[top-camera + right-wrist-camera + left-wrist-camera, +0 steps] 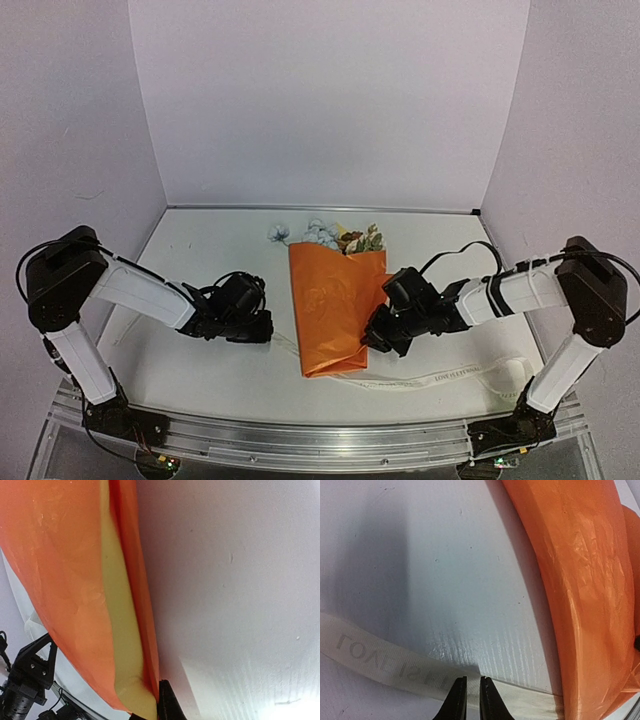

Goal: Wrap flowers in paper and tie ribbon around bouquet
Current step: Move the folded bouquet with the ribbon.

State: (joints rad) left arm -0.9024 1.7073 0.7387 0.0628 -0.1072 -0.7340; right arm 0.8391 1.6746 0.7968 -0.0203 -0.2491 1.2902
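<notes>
The bouquet (330,305) lies in the middle of the table, an orange paper (585,580) cone with the flowers (330,237) sticking out of its far, wide end. The cream ribbon (380,660) runs under the cone's narrow near end and trails right (450,378). My left gripper (266,328) is low on the cone's left; its jaws (472,682) stand nearly together, just over the ribbon. My right gripper (372,342) is at the cone's right edge, shut on the paper (75,580) where the yellow backing (117,630) shows; only one finger (167,705) is visible.
White walls close the table on three sides. The ribbon's loose end lies bunched (510,372) near the right arm's base. A metal rail (320,440) runs along the near edge. The left arm (30,675) shows at the lower left of the right wrist view.
</notes>
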